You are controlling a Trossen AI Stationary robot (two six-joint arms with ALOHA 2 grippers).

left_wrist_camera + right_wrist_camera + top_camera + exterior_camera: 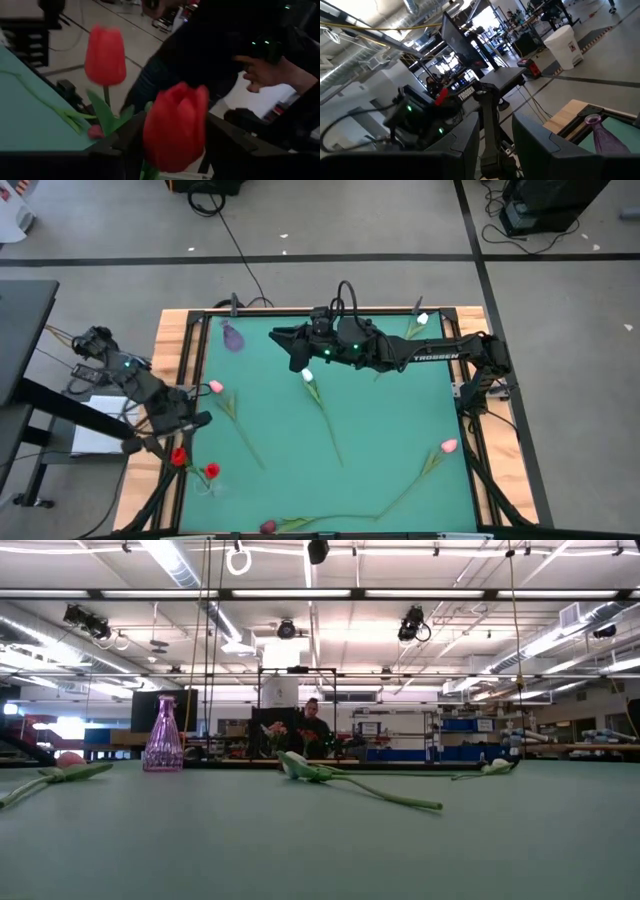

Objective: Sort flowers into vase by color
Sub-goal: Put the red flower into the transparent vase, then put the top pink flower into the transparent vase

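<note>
The sorting looks barely begun. At the bench's (pixel 330 480) near-left edge two red tulips (pixel 196 464) stand together, apparently in a clear vase too faint to make out; the left gripper (pixel 172 442) hovers right beside them, and its wrist view shows one red head (pixel 175 127) between its spread fingers, though whether it is gripped I cannot tell. The purple vase (pixel 232 335) at the far left corner holds nothing. Still lying on the green mat are a pink tulip (pixel 215 388) at the left, a white tulip (pixel 309 376) in the middle, another white one (pixel 422 319) at the far right, a pink one (pixel 448 446) at the near right and a dark red one (pixel 268 527) at the near edge. The right gripper (pixel 296 352) is raised over the far middle, fingers apart, empty.
</note>
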